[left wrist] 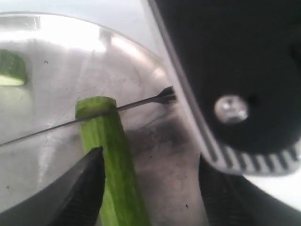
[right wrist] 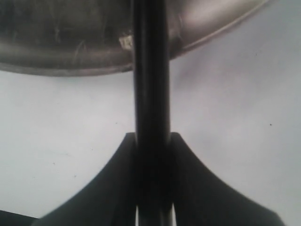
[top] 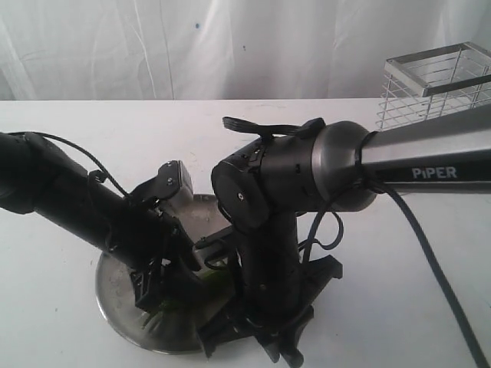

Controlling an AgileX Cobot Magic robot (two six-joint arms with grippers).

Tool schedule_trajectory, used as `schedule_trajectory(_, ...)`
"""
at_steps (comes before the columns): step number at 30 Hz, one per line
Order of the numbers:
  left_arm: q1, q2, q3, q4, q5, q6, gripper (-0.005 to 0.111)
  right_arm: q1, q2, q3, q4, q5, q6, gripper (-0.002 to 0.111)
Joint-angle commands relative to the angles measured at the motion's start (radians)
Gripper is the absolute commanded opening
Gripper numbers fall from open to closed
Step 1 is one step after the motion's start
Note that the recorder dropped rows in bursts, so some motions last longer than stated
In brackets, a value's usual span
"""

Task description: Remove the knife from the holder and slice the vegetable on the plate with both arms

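Note:
The green vegetable (left wrist: 110,155) lies on the steel plate (left wrist: 56,52), with one cut end facing away. The knife's thin dark blade (left wrist: 141,102) rests across that cut end. A cut-off green piece (left wrist: 10,68) lies apart on the plate. My left gripper (left wrist: 149,157) is open: one finger is right beside the vegetable and the other stands well clear. My right gripper (right wrist: 151,136) is shut on the knife's black handle (right wrist: 150,70), which reaches over the plate's rim (right wrist: 56,42). In the exterior view the left gripper is low over the plate (top: 115,291) and the right one low over the table just outside its rim.
The chrome wire holder (top: 437,84) stands at the far right of the white table. The right arm's grey tube and a loose black cable (top: 430,253) hang across the right side. A white curtain closes off the back.

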Motion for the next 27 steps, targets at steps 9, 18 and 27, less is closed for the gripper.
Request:
schedule_trajectory(9,-0.13,0.046,0.044,0.009,-0.326,0.076,0.054,-0.007,-0.004,-0.008,-0.009,-0.016,-0.013,0.0)
schedule_trajectory(18,-0.13,0.034,0.044,0.009,-0.406,-0.015,0.0,-0.007,-0.012,-0.008,-0.059,-0.086,0.046,0.0)
schedule_trajectory(27,-0.122,-0.006,0.044,0.066,-0.53,-0.04,0.0,-0.007,-0.078,-0.008,-0.185,-0.105,0.145,0.0)
